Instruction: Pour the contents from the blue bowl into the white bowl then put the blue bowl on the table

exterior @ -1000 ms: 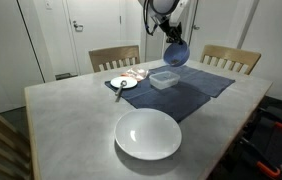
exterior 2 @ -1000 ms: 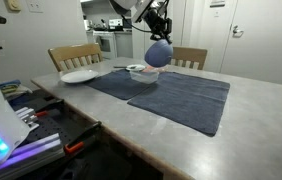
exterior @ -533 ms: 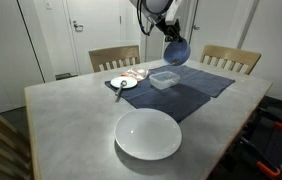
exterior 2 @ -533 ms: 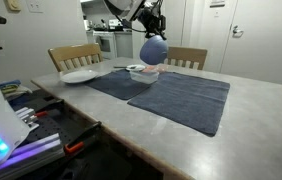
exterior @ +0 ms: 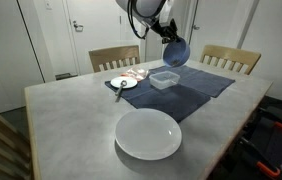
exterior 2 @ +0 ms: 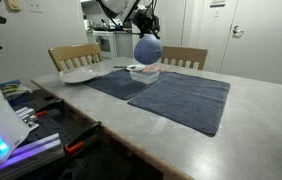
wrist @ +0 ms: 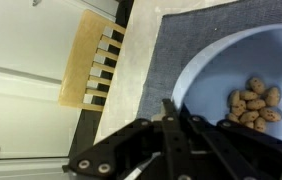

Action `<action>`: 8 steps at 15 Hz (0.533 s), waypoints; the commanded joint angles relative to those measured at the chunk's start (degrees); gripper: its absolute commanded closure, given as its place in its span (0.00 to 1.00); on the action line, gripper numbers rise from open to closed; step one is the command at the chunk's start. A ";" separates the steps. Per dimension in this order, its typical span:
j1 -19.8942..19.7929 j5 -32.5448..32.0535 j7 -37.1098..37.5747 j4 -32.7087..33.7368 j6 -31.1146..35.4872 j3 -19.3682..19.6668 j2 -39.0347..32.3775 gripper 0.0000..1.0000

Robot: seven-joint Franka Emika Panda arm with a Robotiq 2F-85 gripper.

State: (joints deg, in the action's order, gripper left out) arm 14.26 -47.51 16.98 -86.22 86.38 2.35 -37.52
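Bits (wrist: 253, 100) in bowl (wrist: 216, 65), abv mat (wrist: 178, 45)

In the wrist view the blue bowl (wrist: 216, 70) runs off the right and bottom edges. The brown bits (wrist: 253, 100) inside it look like mini chocolate-chip cookies. My claw (wrist: 170, 110) is cut off by the bottom edge there, and I can see the spot where its tips pinch the rim. In an exterior view my arm (exterior: 146, 10) is cropped by the top edge, and the table (exterior: 61, 115) loses its near edge at the bottom. Toward the table's far edge, a small plate (exterior: 122, 83) carries something dark, too small to tell.
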 commanded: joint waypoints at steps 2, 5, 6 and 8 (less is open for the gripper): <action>1.16 -2.62 -0.15 3.83 -4.85 -0.91 -3.19 0.99; 1.98 -4.69 0.19 4.40 -6.35 -1.06 -4.28 0.99; 2.21 -5.38 0.28 4.55 -6.64 -1.11 -4.63 0.99; 2.77 -6.91 0.57 4.89 -7.49 -1.19 -5.32 0.99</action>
State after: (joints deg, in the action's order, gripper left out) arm 16.54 -51.96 17.11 -83.56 81.60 1.73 -40.95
